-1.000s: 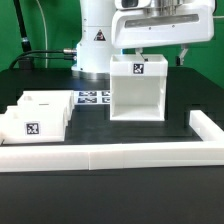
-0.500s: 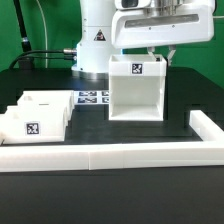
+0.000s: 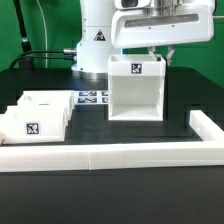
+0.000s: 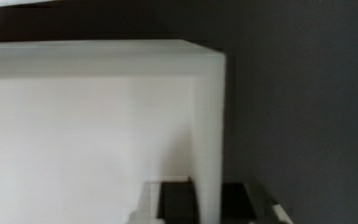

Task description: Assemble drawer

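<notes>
The gripper straddles the top rim of the casing, which stands upright near the tabletop's middle. Its fingers pinch the wall. A square, deep grip would probably keep the casing from tipping.

casing: white | tag: black-and-white squares | trays: white | table: black

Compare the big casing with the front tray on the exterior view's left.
The casing is tall and large; the tray is low and small. The casing shows an open side to the exterior view; the tray shows a closed, tagged face. The gripper straddles the casing's wall with its jaws; the tray lies untouched. Both are white and tagged.
</notes>
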`<action>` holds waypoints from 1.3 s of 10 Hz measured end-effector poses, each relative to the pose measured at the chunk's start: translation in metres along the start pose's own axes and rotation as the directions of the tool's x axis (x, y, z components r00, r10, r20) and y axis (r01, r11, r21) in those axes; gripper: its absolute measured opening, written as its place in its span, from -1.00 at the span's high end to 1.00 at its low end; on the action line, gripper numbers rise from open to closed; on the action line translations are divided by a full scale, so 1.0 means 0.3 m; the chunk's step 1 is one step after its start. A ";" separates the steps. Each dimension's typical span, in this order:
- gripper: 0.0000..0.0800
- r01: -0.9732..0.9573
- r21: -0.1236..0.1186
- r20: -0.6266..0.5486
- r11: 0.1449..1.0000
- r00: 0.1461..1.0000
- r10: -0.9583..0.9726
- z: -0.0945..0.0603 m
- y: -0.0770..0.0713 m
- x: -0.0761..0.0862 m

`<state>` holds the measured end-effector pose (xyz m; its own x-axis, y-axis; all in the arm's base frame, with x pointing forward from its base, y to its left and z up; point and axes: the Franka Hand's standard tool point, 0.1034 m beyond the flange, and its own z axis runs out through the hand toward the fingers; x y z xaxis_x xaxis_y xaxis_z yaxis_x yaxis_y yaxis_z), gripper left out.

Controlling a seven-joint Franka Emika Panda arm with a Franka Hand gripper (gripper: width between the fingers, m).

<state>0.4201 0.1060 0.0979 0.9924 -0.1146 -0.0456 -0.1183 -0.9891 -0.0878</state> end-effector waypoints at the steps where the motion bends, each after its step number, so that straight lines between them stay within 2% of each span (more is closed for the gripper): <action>1: 0.90 0.026 0.002 -0.003 1.000 1.000 -0.026 -0.003 0.006 0.016; 3: 0.90 0.072 0.013 -0.024 0.997 0.997 -0.071 -0.016 0.029 0.123; 8: 0.89 0.088 0.035 -0.093 0.995 0.992 -0.085 -0.028 0.051 0.443; 9: 0.89 0.095 0.038 -0.107 0.995 0.990 -0.090 -0.031 0.051 0.488; 10: 0.89 0.108 0.037 -0.115 0.993 0.988 -0.103 -0.035 0.052 0.506; 13: 0.89 0.082 0.040 -0.118 0.996 0.990 -0.076 -0.039 0.050 0.508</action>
<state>0.5700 0.0727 0.1014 0.9957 -0.0490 0.0788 -0.0383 -0.9906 -0.1311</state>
